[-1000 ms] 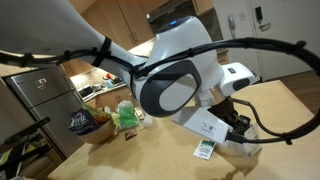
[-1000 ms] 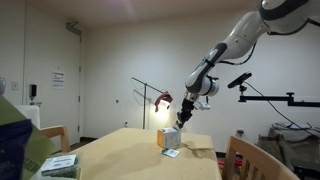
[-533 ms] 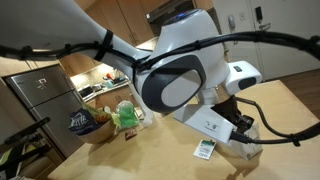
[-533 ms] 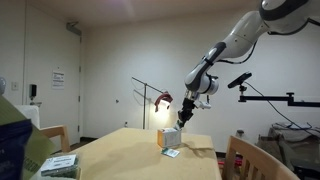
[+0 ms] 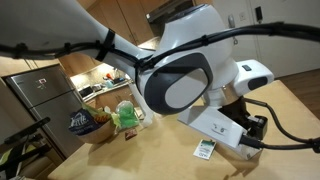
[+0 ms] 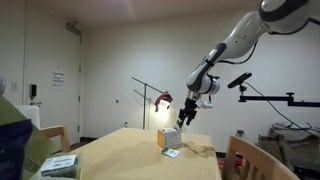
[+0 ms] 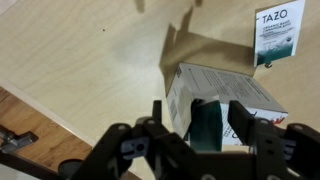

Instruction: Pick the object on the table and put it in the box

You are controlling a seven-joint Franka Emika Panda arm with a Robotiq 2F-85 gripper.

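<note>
Fingers (image 7: 243, 118) apart over the box (image 7: 230, 85), teal packet (image 7: 207, 122) between; white packet (image 7: 277, 35) reads TAZO.

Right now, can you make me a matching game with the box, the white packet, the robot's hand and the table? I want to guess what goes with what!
Things:
1. box
2. white packet
3. hand
4. table

Place, colour or state:
A. pale wood colour
B. lying flat on the table beside the box
C. hanging above the box, fingers apart
D. standing on the table, right under the hand

Right pairs: 1-D, 2-B, 3-C, 4-A.
</note>
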